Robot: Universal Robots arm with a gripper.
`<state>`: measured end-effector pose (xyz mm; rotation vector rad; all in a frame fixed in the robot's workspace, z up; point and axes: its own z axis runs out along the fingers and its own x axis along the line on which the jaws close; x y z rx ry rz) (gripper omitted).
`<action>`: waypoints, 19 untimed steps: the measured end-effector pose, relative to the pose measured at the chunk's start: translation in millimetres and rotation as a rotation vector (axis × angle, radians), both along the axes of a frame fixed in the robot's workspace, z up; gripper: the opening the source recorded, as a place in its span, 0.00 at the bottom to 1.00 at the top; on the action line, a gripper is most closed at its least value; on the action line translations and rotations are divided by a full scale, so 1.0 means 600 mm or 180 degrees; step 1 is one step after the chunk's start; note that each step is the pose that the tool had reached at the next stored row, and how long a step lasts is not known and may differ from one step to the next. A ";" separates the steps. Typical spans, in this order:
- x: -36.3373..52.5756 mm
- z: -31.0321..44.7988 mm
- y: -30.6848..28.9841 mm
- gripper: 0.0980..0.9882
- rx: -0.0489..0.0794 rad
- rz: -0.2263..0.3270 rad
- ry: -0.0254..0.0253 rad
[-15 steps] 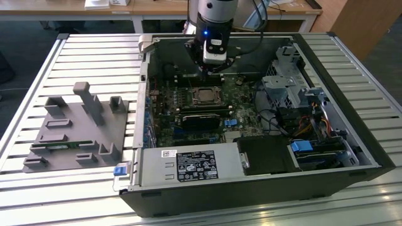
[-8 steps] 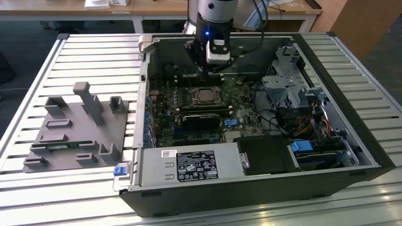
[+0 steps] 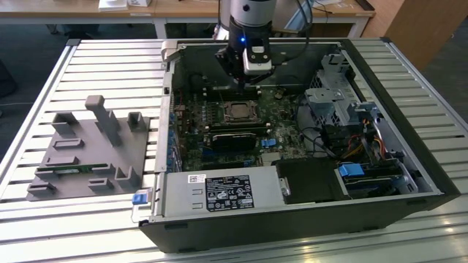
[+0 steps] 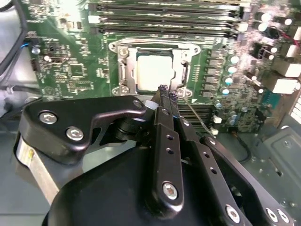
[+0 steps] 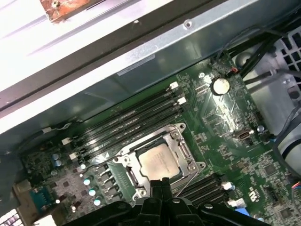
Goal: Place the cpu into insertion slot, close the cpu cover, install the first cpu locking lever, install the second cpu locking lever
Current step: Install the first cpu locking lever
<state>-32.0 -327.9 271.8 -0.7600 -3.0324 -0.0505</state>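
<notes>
Labels first: large black-and-white label [image 3: 228, 193] on the grey power supply box [image 3: 183, 200] at the near wall of the open computer case [image 3: 292, 227]; small white sticker [image 3: 196, 178] just to the left of it. Print on both is too small to make out. Cpu [image 4: 153, 70] top washed pale by glare in both wrist views; no marking can be read on it.

Cpu sits in the insertion slot [image 5: 130, 174], on the green motherboard [image 4: 70, 61]. Cpu cover [image 5: 182, 150] lies flat around it, chip showing through the window. Long black memory slots [image 4: 164, 21] run just beside the socket.

Pincer [image 4: 167, 92] has its fingertips pressed together, nothing seen between them. The tips hang at the socket's edge, near the middle of that edge. Thin metal rod [image 4: 195, 115] runs off at a slant just beside the tips; cannot tell whether they touch it, or whether it is latched.

Hidden or cut off:
- The socket edge nearest the pincer is covered by the fingertips in both wrist views.
- The black pincer body blocks the board on its own side in the second wrist view.
- In the exterior view, the arm [image 3: 252, 22] is cut off at the top, and the pincer [image 3: 245, 83] hangs just behind the socket.
- Round coin battery [image 5: 219, 85] shows plainly; small parts around it are blurred.

Grey moulded fixture [image 3: 87, 153] rests on the slatted worktop [image 3: 73, 71], to the exterior view's left of the case, with a small green strip [image 3: 69, 170] lying in one recess.
</notes>
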 end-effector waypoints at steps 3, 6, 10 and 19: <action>0.000 0.000 0.0000 0.01 0.0006 0.0057 -0.0060; 0.000 0.000 0.0002 0.01 0.0012 0.0200 -0.0069; 0.000 -0.001 0.0000 0.01 0.0014 0.0431 -0.0068; 0.000 -0.003 0.0000 0.01 0.0020 0.0951 -0.0067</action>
